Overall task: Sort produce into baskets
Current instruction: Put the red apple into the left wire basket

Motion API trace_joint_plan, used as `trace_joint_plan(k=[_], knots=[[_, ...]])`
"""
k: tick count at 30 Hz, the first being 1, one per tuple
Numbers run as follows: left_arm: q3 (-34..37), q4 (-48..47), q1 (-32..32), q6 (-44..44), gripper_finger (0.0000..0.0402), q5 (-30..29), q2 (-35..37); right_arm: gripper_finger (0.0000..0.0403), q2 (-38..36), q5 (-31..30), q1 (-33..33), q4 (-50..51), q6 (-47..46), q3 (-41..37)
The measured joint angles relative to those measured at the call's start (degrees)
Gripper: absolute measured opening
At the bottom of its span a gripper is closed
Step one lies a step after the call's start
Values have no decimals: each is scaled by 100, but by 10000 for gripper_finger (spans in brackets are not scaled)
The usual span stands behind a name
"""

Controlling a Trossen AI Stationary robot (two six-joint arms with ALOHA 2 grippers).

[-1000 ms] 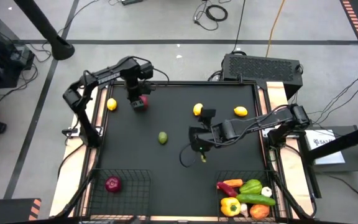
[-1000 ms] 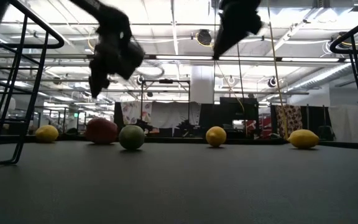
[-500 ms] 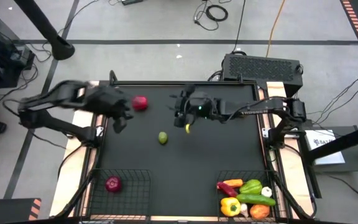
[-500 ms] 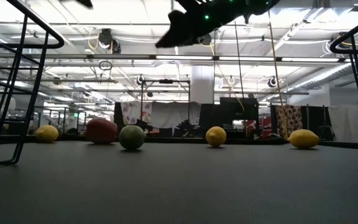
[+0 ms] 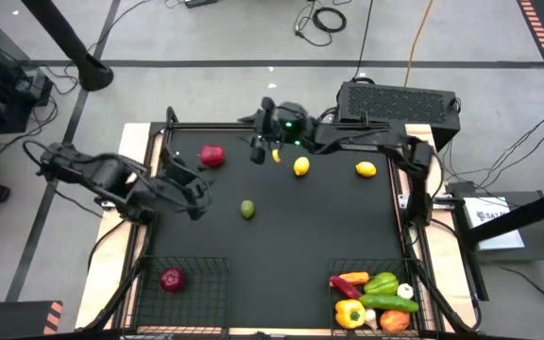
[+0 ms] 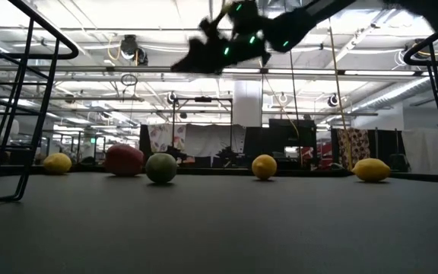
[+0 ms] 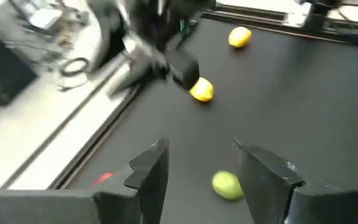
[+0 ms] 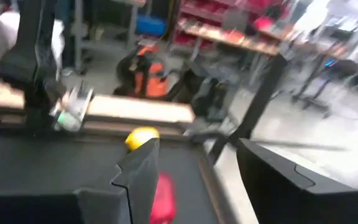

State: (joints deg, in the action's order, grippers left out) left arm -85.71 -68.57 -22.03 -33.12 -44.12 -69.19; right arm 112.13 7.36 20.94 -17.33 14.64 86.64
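Left gripper point(image 5: 196, 194): raised well above the left side of the tabletop point(image 5: 329, 227), near the green lime point(image 5: 247, 209); fingers point(image 7: 151, 168) parted, nothing between them.
Right gripper point(image 5: 261, 142): raised above the far edge of the tabletop, just beside the red apple point(image 5: 212, 156); fingers point(image 8: 138, 174) parted, nothing held between them. A small yellow piece shows at the gripper in the high view; what it is cannot be told.
Red apple: on the tabletop, far left area, apart from both grippers.
Green lime: on the tabletop, left of centre.
Lemons: one point(image 5: 301, 166) at far centre, one point(image 5: 366, 170) at far right, one point(image 6: 57, 162) at far left in the low view.
Left basket point(image 5: 206, 269): near left corner; holds one purple onion point(image 5: 171, 280).
Right basket point(image 5: 414, 274): near right corner; holds a carrot point(image 5: 353, 278), green pepper point(image 5: 382, 282), cucumber point(image 5: 390, 302), yellow pepper point(image 5: 349, 314), garlic point(image 5: 405, 291) and further pieces.
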Motion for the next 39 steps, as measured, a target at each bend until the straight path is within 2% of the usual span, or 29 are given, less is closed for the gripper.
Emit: trace_joint_plan(k=[4, 8, 11, 14, 19, 24, 28, 31, 34, 39], knots=[[0, -8, -277, -123, 182, -476, -112, 205, 741, 348, 40, 403, -458, 561], [203, -25, -572, -346, 182, -1402, -120, 205, 1217, 320, -131, 730, -1158, 1065], [312, -321, -668, -601, 182, -1772, -122, 205, 1471, 79, -353, 740, -1143, 1290], [352, -417, -701, -938, 182, -1811, -120, 200, 1634, -203, -512, 922, -1040, 1349], [363, -438, -846, -1115, 182, -1811, -120, 183, 1725, -323, -704, 1088, -1555, 1344], [363, -438, -847, -1146, 182, -1853, -120, 171, 1725, -1009, -894, 827, -1223, 1346], [363, -445, -843, -1140, 182, -1978, -120, 166, 1729, -1291, -794, 491, -1681, 1347], [363, -565, -733, -1115, 182, -2262, -120, 164, 1825, -1384, -834, 187, -2024, 1355], [363, -727, -577, -1136, 182, -2277, -120, 164, 2001, -1413, -917, 51, -2391, 1351], [363, -860, -275, -1139, 182, -2138, -120, 164, 2273, -2093, -1055, 2, -2609, 1348]])
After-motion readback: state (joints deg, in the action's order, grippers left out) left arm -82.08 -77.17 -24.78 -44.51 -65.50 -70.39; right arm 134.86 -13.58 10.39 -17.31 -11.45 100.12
